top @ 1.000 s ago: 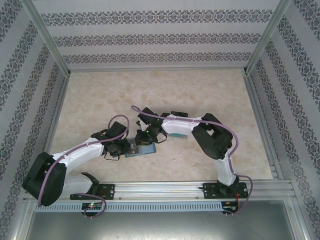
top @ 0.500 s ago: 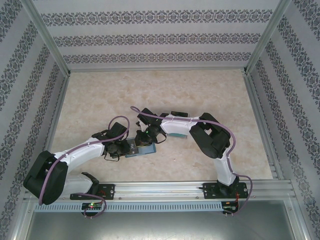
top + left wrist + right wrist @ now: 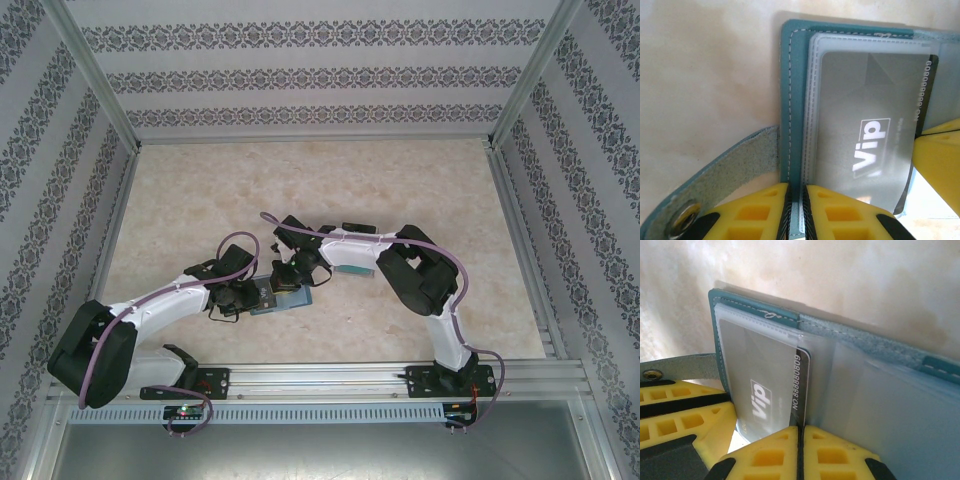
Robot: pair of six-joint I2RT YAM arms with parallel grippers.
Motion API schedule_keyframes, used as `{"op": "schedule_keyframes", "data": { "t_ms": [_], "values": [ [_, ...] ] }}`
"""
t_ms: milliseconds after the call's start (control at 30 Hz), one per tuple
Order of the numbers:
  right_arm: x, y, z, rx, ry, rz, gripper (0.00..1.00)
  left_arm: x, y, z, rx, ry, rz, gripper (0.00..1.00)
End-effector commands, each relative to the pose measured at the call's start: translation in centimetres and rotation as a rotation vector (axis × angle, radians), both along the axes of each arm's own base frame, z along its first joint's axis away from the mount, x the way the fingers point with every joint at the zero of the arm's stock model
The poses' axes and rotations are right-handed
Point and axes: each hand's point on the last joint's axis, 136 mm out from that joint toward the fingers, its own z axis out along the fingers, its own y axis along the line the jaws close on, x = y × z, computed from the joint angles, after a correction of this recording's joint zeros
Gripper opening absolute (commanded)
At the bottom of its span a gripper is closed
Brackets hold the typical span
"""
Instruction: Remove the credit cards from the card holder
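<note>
credit card (image 3: pixel 870 130): a grey "Vip" card, seen tucked in a clear sleeve (image 3: pixel 815 100) of the open holder, with its black numbered edge poking out past the sleeve mouth toward the fold.
how it'll handle: probably light, thin and stiff, and slick plastic against a slick sleeve, so it should slide out flat. If it's pulled at an angle, some binding is to be expected.
where to grab: only that exposed strip is on offer. A pinch across its faces, then a straight pull along the sleeve, is likely what's called for.
card holder (image 3: pixel 790 100): teal, soft and floppy-looking, laid open on the table (image 3: pixel 400 180) between the two arms, strap tab (image 3: pixel 715 175) with a snap splayed out to one side. It'd likely get dragged along if not pinned.
what's in it: one card can be made out. The neighbouring sleeves look pale and glossy, and whether they're loaded can't be told.
right gripper (image 3: pixel 799 432): jaws clamped tight, with the card's exposed edge running in between the fingertips, so it looks pinched.
left gripper (image 3: pixel 796 192): jaws slightly open and closing over the holder's stitched outer edge, the sleeve panel not yet nipped between them.
</note>
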Motion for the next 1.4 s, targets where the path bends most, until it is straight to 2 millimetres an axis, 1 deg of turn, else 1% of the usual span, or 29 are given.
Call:
{"op": "schedule_keyframes", "data": {
  "t_ms": [0,200,300,367,467,500,533,567,700,933,1167,1367],
  "values": [
    [-0.7,0.2,0.4,0.005,0.008,0.012,0.0,-0.3,0.1,-0.5,-0.001,0.027,0.016,0.15],
    [0.5,-2.3,0.6,-0.008,-0.007,-0.055,0.0,-0.3,0.2,-0.6,0.005,0.031,0.017,0.15],
    [0.7,-2.9,0.9,-0.01,-0.014,-0.063,0.0,-0.2,0.2,-0.6,0.006,0.03,0.018,0.15],
    [0.8,-3.0,1.1,-0.004,-0.016,-0.063,0.0,-0.3,0.1,-0.6,0.005,0.031,0.016,0.14],
    [0.6,-2.5,1.1,0.014,-0.003,-0.054,0.0,-0.2,0.1,-0.6,0.002,0.029,0.016,0.14],
    [0.6,-2.3,1.0,0.013,0.005,-0.057,0.08,-0.2,0.0,-0.6,0.002,0.031,0.014,0.14],
    [0.4,-2.0,1.0,0.018,0.009,-0.051,0.12,-0.2,0.0,-0.7,0.002,0.031,0.012,0.14],
    [0.3,-1.7,1.0,0.024,0.012,-0.046,0.14,-0.2,0.1,-0.7,0.004,0.034,0.014,0.12],
    [-0.2,-0.6,0.9,0.04,0.01,-0.028,0.18,-0.3,0.1,-0.7,0.002,0.036,0.013,0.11],
    [-0.6,-0.1,0.7,0.052,0.019,-0.021,0.18,-0.4,0.0,-0.7,0.001,0.037,0.011,0.11],
    [-1.1,-0.5,-0.5,0.016,0.05,-0.038,0.18,-0.4,0.0,-0.8,-0.002,0.036,0.014,0.11],
    [-1.3,-0.9,-0.7,-0.007,0.053,-0.048,0.18,-0.5,0.0,-0.8,-0.004,0.037,0.011,0.11]
  ]
}}
